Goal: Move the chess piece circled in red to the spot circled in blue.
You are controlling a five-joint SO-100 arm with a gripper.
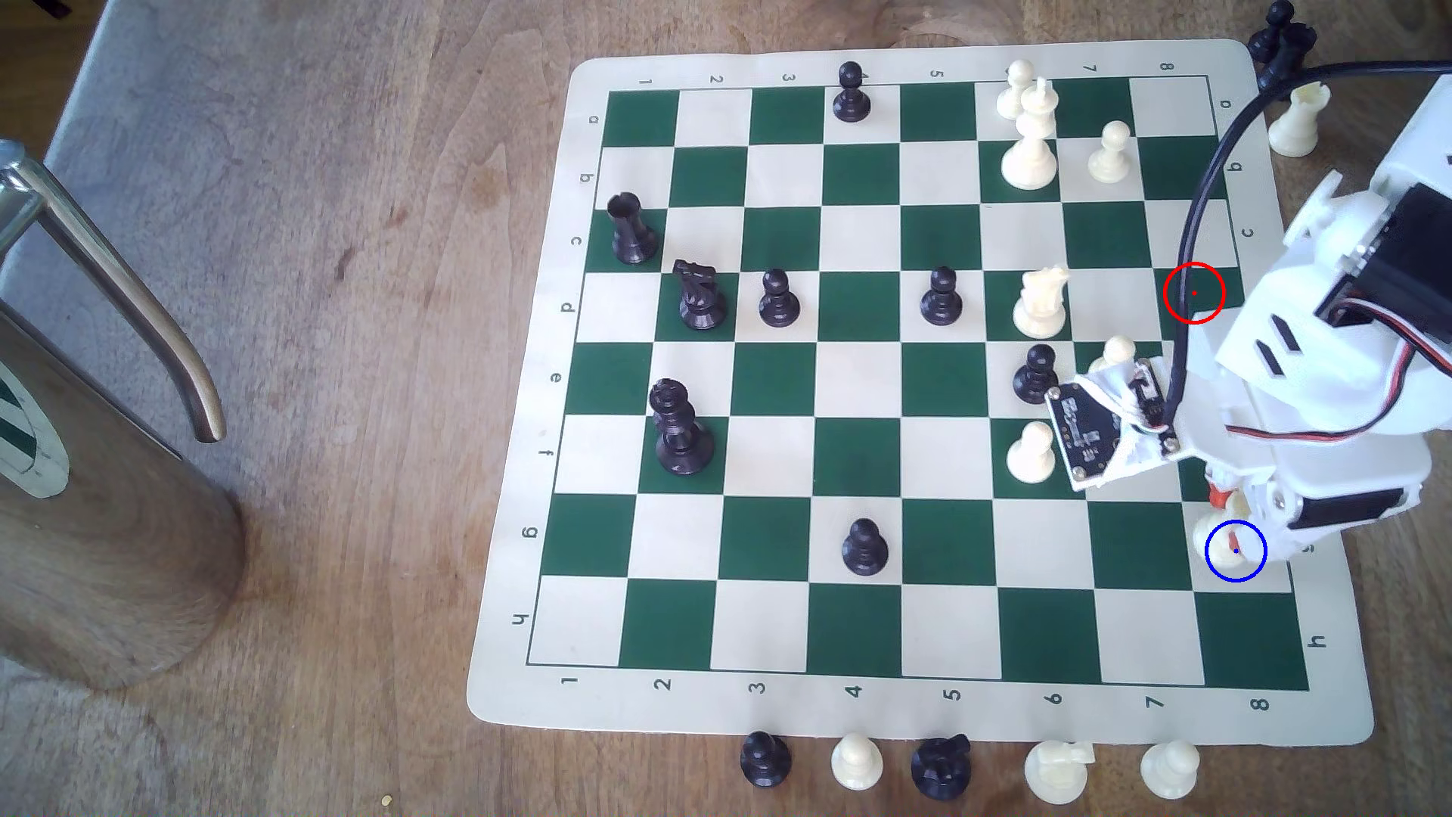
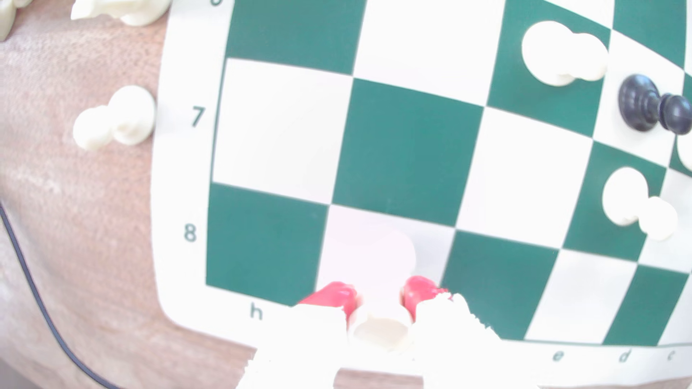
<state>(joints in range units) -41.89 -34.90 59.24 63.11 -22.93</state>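
The gripper (image 2: 380, 299) has red-tipped fingers (image 2: 419, 290) that press on the two sides of the cream rook (image 2: 378, 329), so it is pinching the piece near its notched top. In the wrist view the hollow top of the rook sits between the red tips and its flared base reaches down to a cream square of the board. The long axis of the rook looks upright or nearly so, with the top toward the camera; a small tilt cannot be excluded.

In the exterior view the gripper (image 1: 1226, 514) comes down at the exterior view's right edge of the chess board (image 1: 786, 456), and the rook (image 1: 1216, 542) is partly hidden under it. The piece stands on the cream square marked by the blue ring (image 1: 1235, 551), in row g, column 8. If the base already touches the square is not clear.

The white arm (image 1: 1336, 353) reaches in from the exterior view's right, bent over the board edge, with the wrist camera board (image 1: 1088, 428) facing down. A black cable (image 1: 1194, 236) runs over the red ring (image 1: 1194, 293), which marks a dark green square well apart from the rook.

Near the gripper stand a cream pawn (image 1: 1031, 452) and a black pawn (image 1: 1037, 373). Farther away a cream knight (image 1: 1041, 302) stands on the board.
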